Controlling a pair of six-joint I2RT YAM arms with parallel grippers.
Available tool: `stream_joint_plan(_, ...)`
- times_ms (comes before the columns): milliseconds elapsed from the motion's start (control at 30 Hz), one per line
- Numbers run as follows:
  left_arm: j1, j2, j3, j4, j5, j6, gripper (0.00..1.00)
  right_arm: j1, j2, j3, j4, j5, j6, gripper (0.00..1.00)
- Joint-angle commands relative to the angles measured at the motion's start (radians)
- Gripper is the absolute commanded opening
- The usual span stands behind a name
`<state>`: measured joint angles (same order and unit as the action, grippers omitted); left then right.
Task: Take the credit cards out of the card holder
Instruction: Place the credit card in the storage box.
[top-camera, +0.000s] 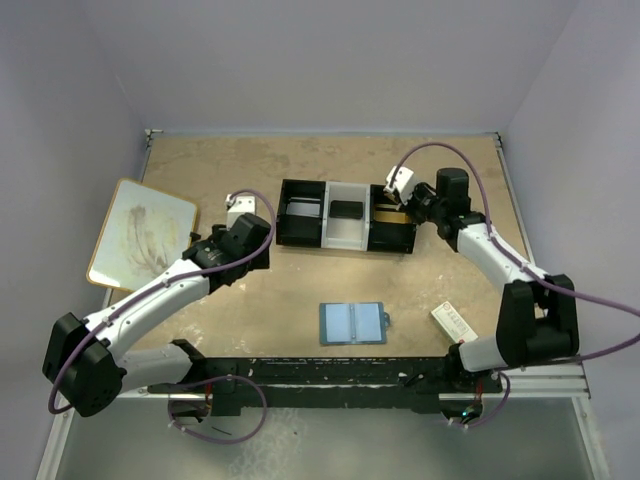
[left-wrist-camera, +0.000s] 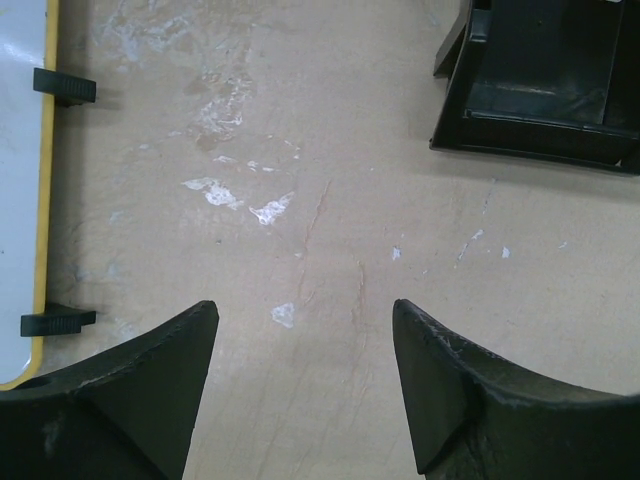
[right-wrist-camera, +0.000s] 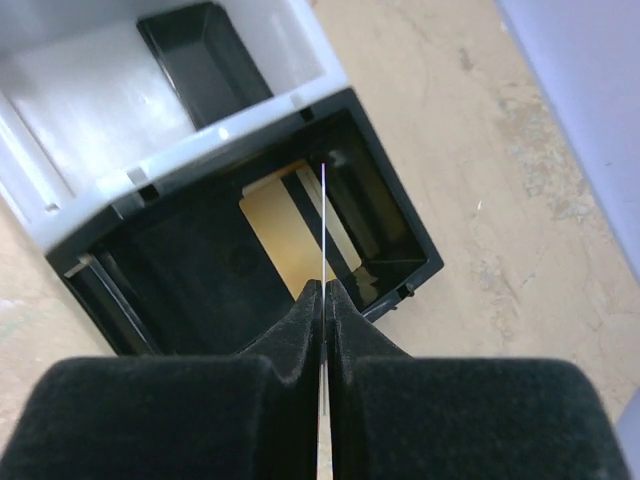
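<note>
The card holder (top-camera: 353, 323), a blue bifold wallet, lies opened flat near the front middle of the table, with no gripper near it. My right gripper (right-wrist-camera: 323, 285) is shut on a thin pale credit card (right-wrist-camera: 323, 220), seen edge-on and upright between the fingers. It hangs over the right black compartment of the tray (right-wrist-camera: 400, 220), where a gold-yellow credit card (right-wrist-camera: 285, 235) lies flat. In the top view my right gripper (top-camera: 394, 206) is at the tray's right end. My left gripper (left-wrist-camera: 305, 310) stands open over bare table, holding nothing, just left of the tray (top-camera: 300, 238).
A white board with a yellow edge (top-camera: 140, 232) lies at the far left, also in the left wrist view (left-wrist-camera: 20, 180). A small white box with red print (top-camera: 453, 320) rests by the right arm's base. The tray's left black corner (left-wrist-camera: 540, 100) is ahead of my left fingers.
</note>
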<state>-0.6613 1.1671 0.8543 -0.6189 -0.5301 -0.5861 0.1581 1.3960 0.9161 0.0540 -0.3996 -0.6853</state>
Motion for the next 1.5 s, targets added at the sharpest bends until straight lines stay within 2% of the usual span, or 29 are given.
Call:
stream_joint_plan(0, 0.007, -0.023, 0.004, 0.009, -0.074, 0.029, 0.69, 0.001, 0.063, 0.043, 0.006, 0.015, -0.18, 0.0)
stream_joint_plan(167, 0.006, -0.031, 0.004, 0.007, -0.096, 0.028, 0.69, 0.001, 0.148, 0.141, -0.029, -0.02, -0.241, 0.0)
stream_joint_plan(567, 0.007, -0.038, 0.007, 0.006, -0.113, 0.029, 0.69, 0.006, 0.301, 0.235, -0.095, -0.035, -0.363, 0.0)
stream_joint_plan(767, 0.007, -0.04, 0.008, 0.008, -0.107, 0.03, 0.69, 0.024, 0.353, 0.27, -0.101, 0.006, -0.395, 0.0)
stream_joint_plan(1067, 0.006, -0.042, 0.008, 0.006, -0.107, 0.032, 0.69, 0.035, 0.407, 0.252, -0.043, 0.031, -0.431, 0.0)
stream_joint_plan(1333, 0.006, -0.04, 0.008, 0.007, -0.105, 0.034, 0.69, 0.052, 0.404, 0.163, 0.124, 0.115, -0.431, 0.0)
stream_joint_plan(1467, 0.006, -0.038, 0.007, 0.006, -0.101, 0.035, 0.69, 0.054, 0.403, 0.163, 0.104, 0.111, -0.436, 0.02)
